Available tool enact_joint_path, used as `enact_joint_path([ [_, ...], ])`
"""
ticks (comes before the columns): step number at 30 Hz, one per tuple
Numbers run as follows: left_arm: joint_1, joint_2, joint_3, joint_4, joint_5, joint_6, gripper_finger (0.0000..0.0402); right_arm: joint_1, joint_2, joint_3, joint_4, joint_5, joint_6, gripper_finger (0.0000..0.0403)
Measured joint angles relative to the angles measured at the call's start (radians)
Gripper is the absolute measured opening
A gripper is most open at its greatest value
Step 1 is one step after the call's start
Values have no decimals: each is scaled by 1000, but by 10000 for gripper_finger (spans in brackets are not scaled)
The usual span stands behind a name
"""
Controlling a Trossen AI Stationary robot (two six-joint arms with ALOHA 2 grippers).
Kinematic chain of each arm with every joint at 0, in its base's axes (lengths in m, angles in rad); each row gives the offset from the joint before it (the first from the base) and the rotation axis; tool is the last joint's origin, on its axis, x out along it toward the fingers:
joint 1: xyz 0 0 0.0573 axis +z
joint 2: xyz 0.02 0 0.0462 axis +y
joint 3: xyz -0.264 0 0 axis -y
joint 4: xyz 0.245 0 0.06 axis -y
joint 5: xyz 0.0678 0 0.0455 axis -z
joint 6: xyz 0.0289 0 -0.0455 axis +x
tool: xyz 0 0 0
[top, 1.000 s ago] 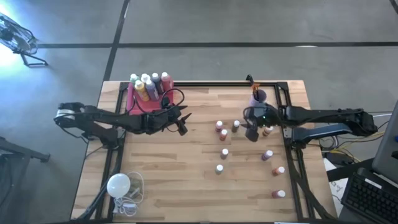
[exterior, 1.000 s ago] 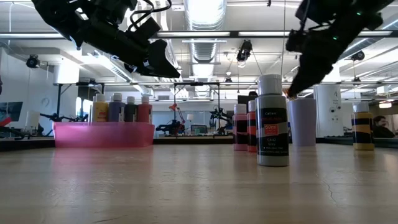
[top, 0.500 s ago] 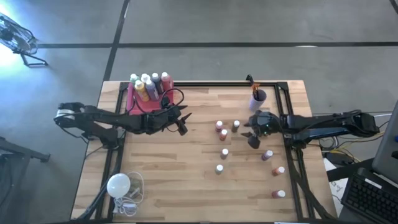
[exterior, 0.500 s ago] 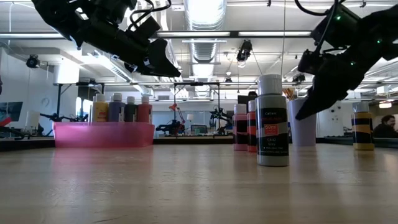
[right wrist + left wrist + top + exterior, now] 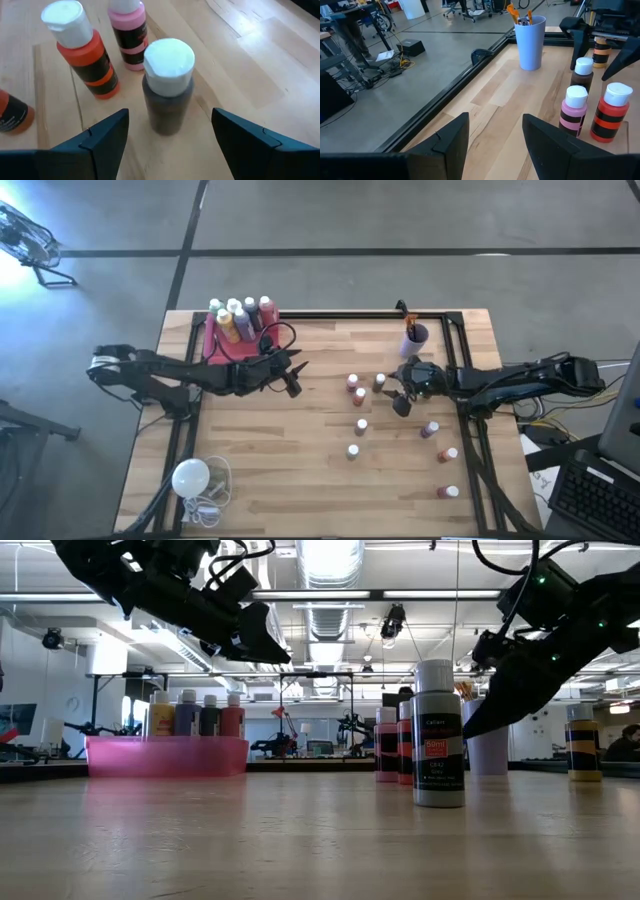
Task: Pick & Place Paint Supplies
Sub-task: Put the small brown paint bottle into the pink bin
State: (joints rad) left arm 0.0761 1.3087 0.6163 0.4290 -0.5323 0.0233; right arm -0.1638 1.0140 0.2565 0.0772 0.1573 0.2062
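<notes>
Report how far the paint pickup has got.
Done: several bottles stand in the pink bin. In hand: nothing; the right gripper, open, lines up on the dark bottle; the left gripper hovers open by the bin. Left: nine loose bottles on the table.

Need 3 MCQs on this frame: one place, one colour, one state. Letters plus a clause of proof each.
1. The pink tray sits at the table's:
A far left
B near right
C centre

2. The cup of brushes is:
A red
B blue
C black

3. The right gripper is:
A open, around a dark bottle
B shut on a pink bottle
C holding the cup

Key:
A, the high view shows it at the far-left edge.
B, the left wrist view shows it light blue.
A, its fingers flank the dark bottle without touching.
</notes>
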Motion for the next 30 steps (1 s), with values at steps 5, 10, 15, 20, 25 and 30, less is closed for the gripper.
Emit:
enact_joint_path([
  [5,1,0,0,0,0,1,191,0,69,0,75,0,0,285],
  [10,0,0,0,0,0,1,190,0,132,0,142,0,0,290],
  [15,0,0,0,0,0,1,191,0,176,9,173,0,0,284],
  [20,0,0,0,0,0,1,191,0,214,34,177,0,-4,265],
  [25,0,0,0,-1,0,1,190,0,251,57,189,0,-29,247],
  [30,0,0,0,-2,0,1,191,0,258,66,189,1,-31,226],
])
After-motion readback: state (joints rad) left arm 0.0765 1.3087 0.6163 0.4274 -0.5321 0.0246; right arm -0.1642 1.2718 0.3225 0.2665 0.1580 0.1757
